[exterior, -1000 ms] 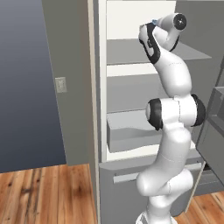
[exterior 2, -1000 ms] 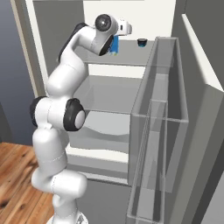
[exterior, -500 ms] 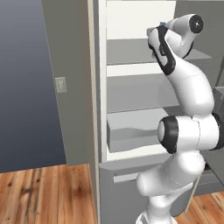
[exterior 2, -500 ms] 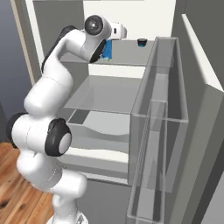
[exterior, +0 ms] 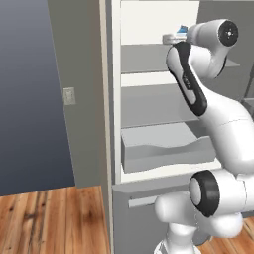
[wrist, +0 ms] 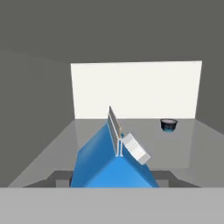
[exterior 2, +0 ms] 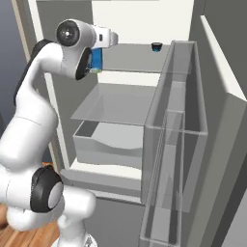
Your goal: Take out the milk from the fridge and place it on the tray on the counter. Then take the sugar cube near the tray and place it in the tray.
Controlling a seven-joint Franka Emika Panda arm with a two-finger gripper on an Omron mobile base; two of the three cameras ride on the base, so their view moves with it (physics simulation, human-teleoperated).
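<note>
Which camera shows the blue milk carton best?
The hand view: the milk carton sits large and close, ridge and cap clear. The right base view shows part of it behind the arm; the left base view, a sliver.

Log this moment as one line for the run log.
stage: milk still in fridge | gripper: shut on milk | milk: over upper fridge shelf | also on shelf: small dark cup | tray step: not yet done

A dark blue-grey wall (exterior: 30, 99) stands at the left, with a small pale switch plate (exterior: 69, 96) on the grey panel beside it. The floor (exterior: 49, 221) is reddish-brown wooden planks.
</note>
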